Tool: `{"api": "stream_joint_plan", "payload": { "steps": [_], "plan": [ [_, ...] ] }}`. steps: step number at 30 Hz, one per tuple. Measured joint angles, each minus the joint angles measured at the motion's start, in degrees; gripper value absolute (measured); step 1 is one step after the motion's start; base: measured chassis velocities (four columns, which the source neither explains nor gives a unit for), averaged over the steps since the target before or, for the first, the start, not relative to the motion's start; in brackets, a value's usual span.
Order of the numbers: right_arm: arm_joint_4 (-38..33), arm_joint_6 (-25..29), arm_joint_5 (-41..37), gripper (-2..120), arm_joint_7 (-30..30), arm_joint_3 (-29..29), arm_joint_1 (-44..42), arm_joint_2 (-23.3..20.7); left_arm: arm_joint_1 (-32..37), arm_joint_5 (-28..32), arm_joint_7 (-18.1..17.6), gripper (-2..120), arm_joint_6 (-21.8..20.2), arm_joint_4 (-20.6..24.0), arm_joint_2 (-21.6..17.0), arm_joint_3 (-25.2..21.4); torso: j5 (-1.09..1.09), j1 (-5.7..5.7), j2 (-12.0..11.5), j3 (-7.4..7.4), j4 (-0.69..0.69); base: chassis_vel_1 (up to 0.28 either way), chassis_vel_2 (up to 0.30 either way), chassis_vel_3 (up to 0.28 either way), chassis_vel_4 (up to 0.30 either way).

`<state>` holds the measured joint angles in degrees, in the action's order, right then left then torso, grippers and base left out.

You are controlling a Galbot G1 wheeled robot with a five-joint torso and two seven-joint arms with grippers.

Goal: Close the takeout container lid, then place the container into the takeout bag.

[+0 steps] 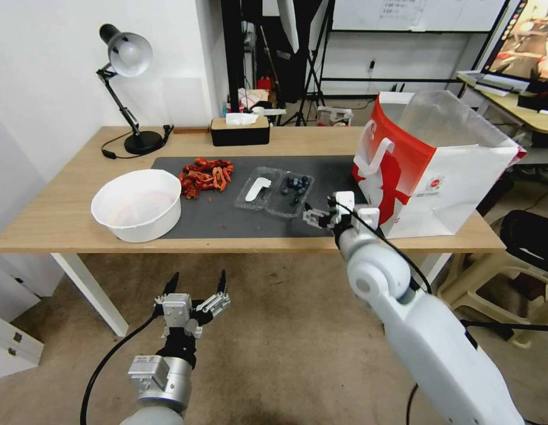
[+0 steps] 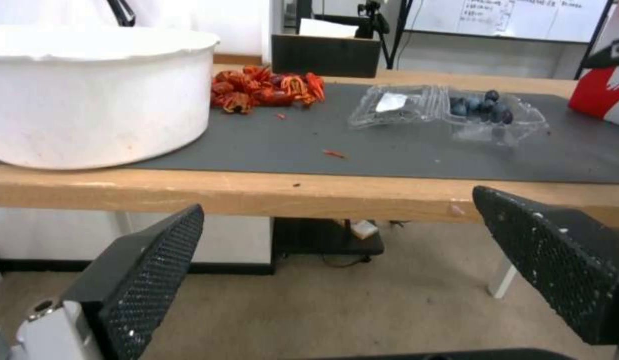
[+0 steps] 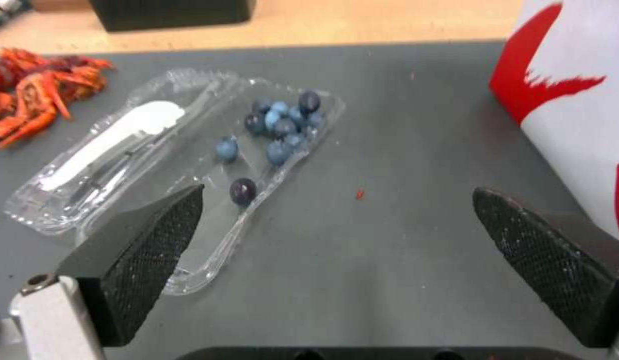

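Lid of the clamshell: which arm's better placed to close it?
Probably right. The right gripper hangs open over the mat beside the open takeout container, lid flat. The left gripper is open below the table edge, farther away.

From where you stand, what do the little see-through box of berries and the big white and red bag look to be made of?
The small clear clamshell container looks like thin glossy plastic: you see the mat through it, and its ridges catch light. The large white and red takeout bag looks like matte paper with sharp folded creases; a cloudy plastic liner seems to rise from its mouth.

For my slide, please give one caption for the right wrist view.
Open right end effector above the mat beside the open takeout container of blueberries, near the takeout bag.
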<state>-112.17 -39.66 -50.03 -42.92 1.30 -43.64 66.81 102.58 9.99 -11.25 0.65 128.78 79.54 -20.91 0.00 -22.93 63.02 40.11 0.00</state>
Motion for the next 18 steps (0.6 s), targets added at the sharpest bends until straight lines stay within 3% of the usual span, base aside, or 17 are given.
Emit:
{"api": "stream_joint_plan", "payload": {
  "steps": [7, 18],
  "plan": [
    [3.7, -2.47, -6.1, 100, -6.93, -2.97, 5.94, 0.93, -0.21, -0.11, 0.01, 100, 0.0, -0.31, 0.01, -0.05, -0.01, 0.0, 0.0, -0.01, 0.0, 0.0, 0.0, 0.0, 0.0],
    [10.22, -2.62, -8.52, 100, -10.59, -8.87, 10.61, 2.31, -0.53, -0.15, -0.11, 100, -0.01, -1.02, 0.16, -0.1, 0.0, 0.0, 0.0, -0.01, 0.0, 0.0, 0.0, 0.0, 0.0]
  ]
}}
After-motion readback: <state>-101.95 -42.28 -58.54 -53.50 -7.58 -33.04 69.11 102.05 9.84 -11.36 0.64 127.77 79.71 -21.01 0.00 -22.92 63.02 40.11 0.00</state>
